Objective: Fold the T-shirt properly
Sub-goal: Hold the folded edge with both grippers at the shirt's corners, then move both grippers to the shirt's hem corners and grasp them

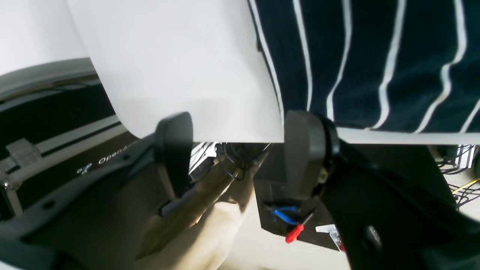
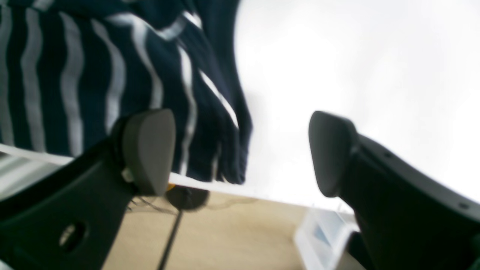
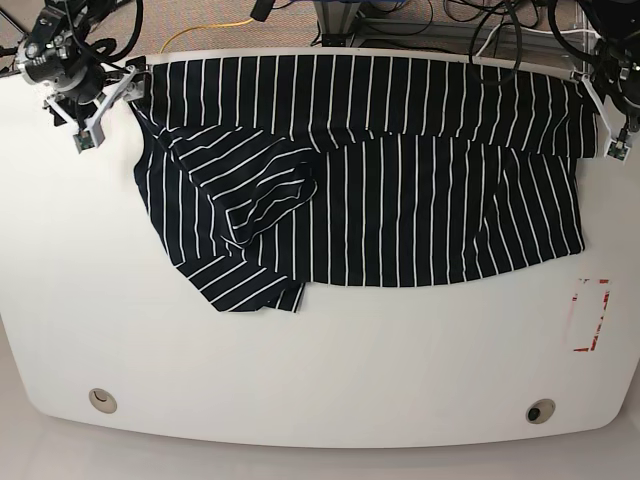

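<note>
The white table [image 3: 320,380] is seen to carry the T-shirt [image 3: 420,200], which is spread across its far half, with the top band lying along the far edge and a sleeve or loose flap bunched over the body toward the base view's left, above a slanting lower corner. The garment is judged to be only partly flattened, so the fold proper is taken as not yet begun. The right gripper [image 2: 240,153] is held at the far corner on the base view's left, its jaws parted with nothing between them; one pad overlaps striped cloth in the wrist view, the other bare table, though contact cannot be told. The left gripper [image 1: 232,150] is placed at the opposite far corner, likewise released, with the shirt's edge just beside one pad. For the step in hand, the shirt's nearer side edges would best be pinched through one layer only, close to the hem, and at matching points so that the cloth is lifted evenly; the bunched flap should be smoothed outward first, since a crease trapped there would be carried into every later fold
</note>
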Robot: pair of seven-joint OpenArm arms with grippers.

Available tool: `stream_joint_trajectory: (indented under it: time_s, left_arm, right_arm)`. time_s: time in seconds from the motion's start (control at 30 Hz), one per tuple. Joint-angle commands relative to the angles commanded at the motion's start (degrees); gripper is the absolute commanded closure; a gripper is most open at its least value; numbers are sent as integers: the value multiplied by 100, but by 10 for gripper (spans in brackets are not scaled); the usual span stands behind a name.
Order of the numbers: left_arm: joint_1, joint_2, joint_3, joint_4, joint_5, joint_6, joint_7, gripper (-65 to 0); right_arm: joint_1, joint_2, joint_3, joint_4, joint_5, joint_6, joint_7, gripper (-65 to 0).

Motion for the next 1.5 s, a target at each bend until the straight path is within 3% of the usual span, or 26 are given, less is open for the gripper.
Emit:
stream_joint_trajectory:
  time_s: [0.17, 0.27, 0.47, 0.67, 0.9, 1.1, 1.27, 1.5]
  left_arm:
    - [202, -211, -237, -18, -1257, 0, 9, -360]
    - [79, -246, -273, -18, -1644, 0, 193, -360]
    - [-677, -105, -527, -123, -1626, 0, 229, -358]
    - [-1530, 62, -536, -176, -1618, 0, 229, -358]
    - [-2295, 273, -404, -237, -1618, 0, 211, -358]
    - [-2611, 264, -132, -782, -1618, 444, 193, -358]
    - [-2804, 255, -53, -1635, -1582, 620, -501, -358]
    - [-2840, 9, 536, -2743, -835, 620, -1723, -358]
  right_arm:
    - [325, -9, 0, -9, 158, 0, -18, -509]
    - [571, -26, 0, -18, 158, 0, -53, -509]
    - [1389, 9, -26, -369, 132, 0, -273, -509]
    - [2295, 202, -853, -888, -457, 0, -220, -509]
    - [3393, 193, -1257, -1837, -993, 0, -44, -509]
    - [4044, 220, -1600, -2769, -1345, 0, 308, -509]
    - [4484, 202, -1635, -3622, -1662, 0, 809, -509]
    - [4993, 202, -1697, -4782, -2084, 0, 1609, -509]
